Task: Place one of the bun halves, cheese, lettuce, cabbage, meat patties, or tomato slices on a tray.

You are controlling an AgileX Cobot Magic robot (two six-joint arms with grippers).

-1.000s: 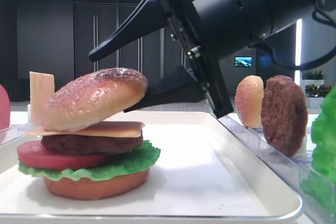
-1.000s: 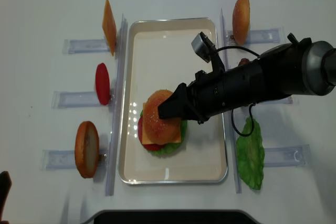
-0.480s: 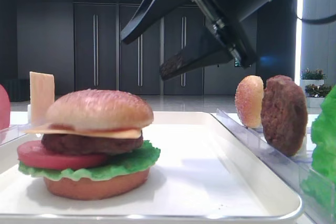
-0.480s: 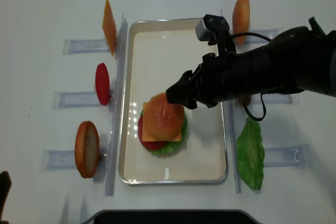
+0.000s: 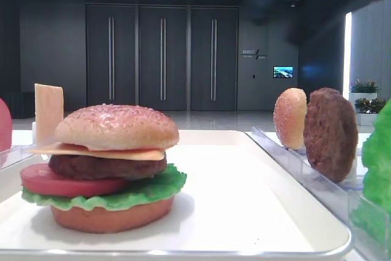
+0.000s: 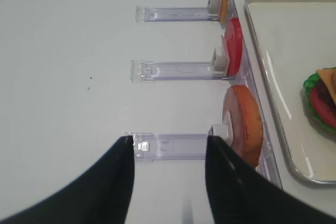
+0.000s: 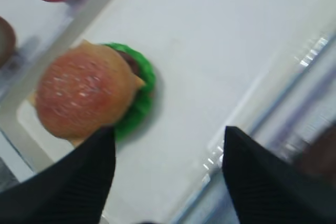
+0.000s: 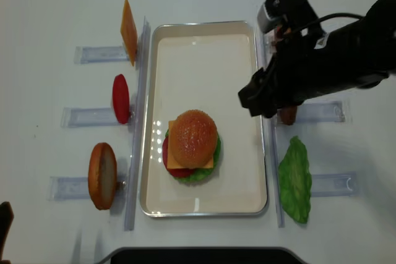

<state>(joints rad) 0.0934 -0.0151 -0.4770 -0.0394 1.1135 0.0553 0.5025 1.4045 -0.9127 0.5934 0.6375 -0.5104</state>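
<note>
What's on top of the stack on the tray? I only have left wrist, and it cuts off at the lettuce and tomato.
Observer: A domed bun top caps it, sitting level on the cheese.
Operator: Right arm holding anything?
Observer: No. The right gripper has its fingers apart with nothing between them, near the tray's right rim.
Operator: Any spares on the right side?
Observer: A second bun top, a patty and a lettuce leaf sit at the clear racks there.
</note>
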